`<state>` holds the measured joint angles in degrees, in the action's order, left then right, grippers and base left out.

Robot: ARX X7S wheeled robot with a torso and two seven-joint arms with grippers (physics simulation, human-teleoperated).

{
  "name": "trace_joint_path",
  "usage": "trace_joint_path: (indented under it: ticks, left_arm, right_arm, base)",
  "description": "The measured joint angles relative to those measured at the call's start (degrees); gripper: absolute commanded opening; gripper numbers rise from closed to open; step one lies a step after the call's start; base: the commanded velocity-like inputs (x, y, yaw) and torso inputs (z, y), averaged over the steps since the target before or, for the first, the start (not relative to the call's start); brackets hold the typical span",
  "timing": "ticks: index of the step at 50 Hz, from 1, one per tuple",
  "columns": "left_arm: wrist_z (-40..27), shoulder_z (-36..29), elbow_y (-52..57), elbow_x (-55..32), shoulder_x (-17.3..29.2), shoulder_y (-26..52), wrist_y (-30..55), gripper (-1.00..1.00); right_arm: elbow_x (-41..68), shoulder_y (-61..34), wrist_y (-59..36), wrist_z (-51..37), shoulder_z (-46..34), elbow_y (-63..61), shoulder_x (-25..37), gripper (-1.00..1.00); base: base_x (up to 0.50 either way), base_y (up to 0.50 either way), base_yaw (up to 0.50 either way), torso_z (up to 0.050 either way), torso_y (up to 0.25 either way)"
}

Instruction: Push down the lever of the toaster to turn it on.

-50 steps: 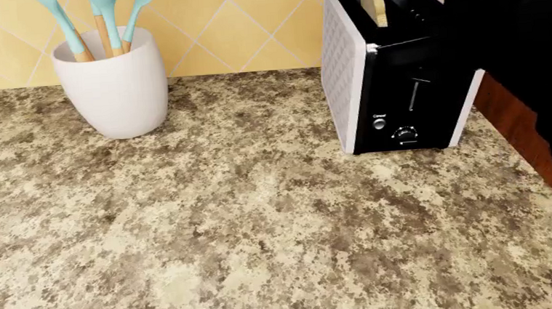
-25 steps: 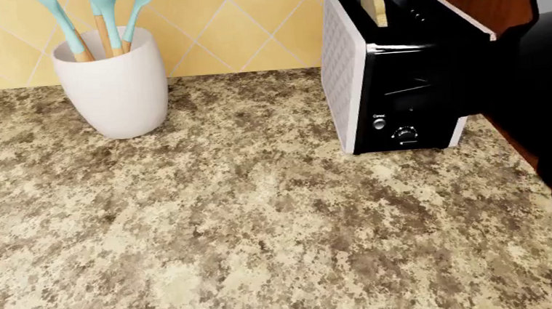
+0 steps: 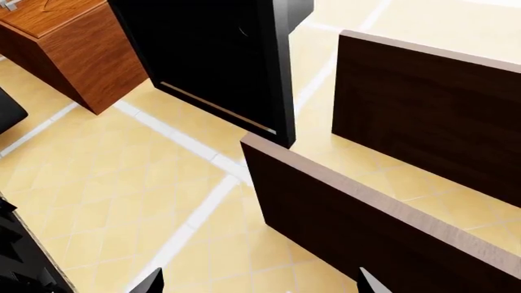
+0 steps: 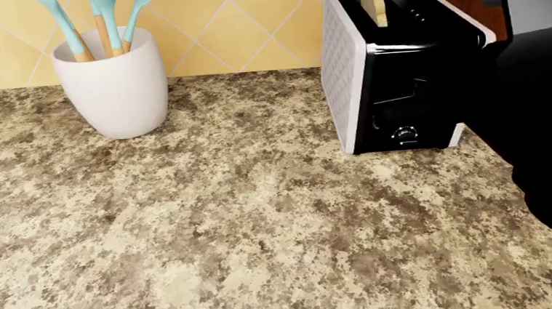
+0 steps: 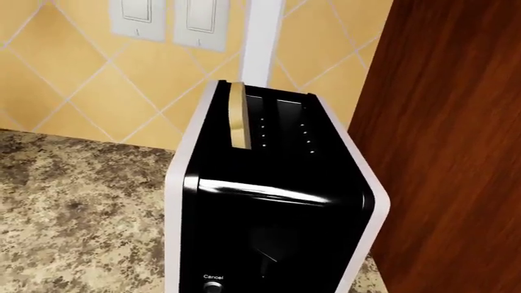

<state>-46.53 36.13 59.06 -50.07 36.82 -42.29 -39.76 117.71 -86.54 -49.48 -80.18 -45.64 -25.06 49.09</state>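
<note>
Reading the jaws first: the left is open, can't tell the state on the right side. The right arm (image 4: 536,114) shows only as a big black mass at the right of the head view, covering the right part of the toaster's face; its fingertips aren't visible in any view. The left wrist view shows floor tiles (image 3: 122,201), dark wood panels (image 3: 382,226) and a black cabinet (image 3: 211,55); the left gripper's two black fingertips show at the bottom edge, wide apart.

The toaster (image 4: 386,66) stands on the granite counter (image 4: 223,231) at back right, against the yellow tiled wall (image 4: 238,26), beside a wood panel (image 5: 448,134). Black face and top, white dimpled side panel toward the jar. A slice of bread (image 4: 372,3) sticks up out of the slot nearer that white side. The round dial (image 4: 406,134) is low on the face.

The lever (image 5: 265,265) shows dimly as a dark tab low on the black face in the right wrist view, near the Cancel button (image 5: 212,284). In the head view the arm hides it.

A white jar (image 4: 116,82) with teal utensils (image 4: 101,21) sits at back left, well apart from the toaster. Two wall switches (image 5: 171,21) are above the counter.
</note>
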Motion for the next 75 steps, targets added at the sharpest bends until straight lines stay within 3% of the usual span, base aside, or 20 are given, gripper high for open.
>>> trace_joint_path:
  ticks: [40,75]
  left_arm:
    - [-0.16,-0.44,-0.2,0.3,0.25,0.61,0.47,1.0]
    - [-0.59,-0.76,-0.22,0.65,0.75,0.74,0.52,1.0]
  right_arm:
    - [-17.96,7.1,6.48,9.06,-0.87,7.35,-4.48,-1.0]
    - [-24.47,9.34,9.25,9.87,-1.82,10.56,-6.08,-1.0]
  base:
    - [0.0,0.0,0.0,0.0,0.0]
    - [0.0,0.0,0.0,0.0,0.0]
